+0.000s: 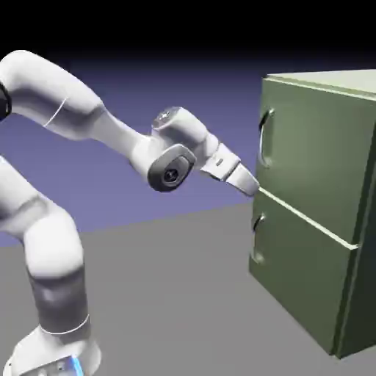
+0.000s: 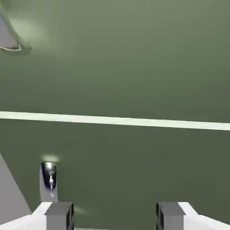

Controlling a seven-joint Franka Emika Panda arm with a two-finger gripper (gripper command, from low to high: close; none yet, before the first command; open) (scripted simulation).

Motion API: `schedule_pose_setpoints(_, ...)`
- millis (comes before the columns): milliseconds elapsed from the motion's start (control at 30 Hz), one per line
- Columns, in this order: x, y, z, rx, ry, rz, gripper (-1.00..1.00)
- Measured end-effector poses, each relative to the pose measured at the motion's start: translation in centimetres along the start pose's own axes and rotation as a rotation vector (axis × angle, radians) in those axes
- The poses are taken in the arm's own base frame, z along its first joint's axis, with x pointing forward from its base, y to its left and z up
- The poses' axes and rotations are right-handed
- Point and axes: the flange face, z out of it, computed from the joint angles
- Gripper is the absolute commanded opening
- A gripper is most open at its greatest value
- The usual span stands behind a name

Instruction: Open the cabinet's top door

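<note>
Simulated scene, plain backdrop (image 1: 198, 132), bare grey floor (image 1: 183, 294)

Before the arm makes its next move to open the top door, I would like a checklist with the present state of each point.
1. Gripper open: ok.
2. Nothing held between the fingertips: ok.
3. Top door handle free of other things: ok.
4. Gripper at that handle: not ok, it is lower, near the pale seam.
5. Lower handle out of the gripper's grip: ok.
6. Door unlocked: cannot tell.
</note>
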Motion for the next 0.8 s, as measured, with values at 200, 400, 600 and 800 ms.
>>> schedule_pose_setpoints(200,2.0,-0.7,-2.2,0.048,0.039,0.327,0.0)
schedule_pose_setpoints(400,3.2,-1.3,-4.2,0.114,0.059,0.644,0.0)
schedule_pose_setpoints(600,3.7,-2.0,-5.9,0.194,0.058,0.95,0.0)
schedule_pose_setpoints(800,3.5,-2.7,-7.2,0.283,0.032,1.244,0.0)
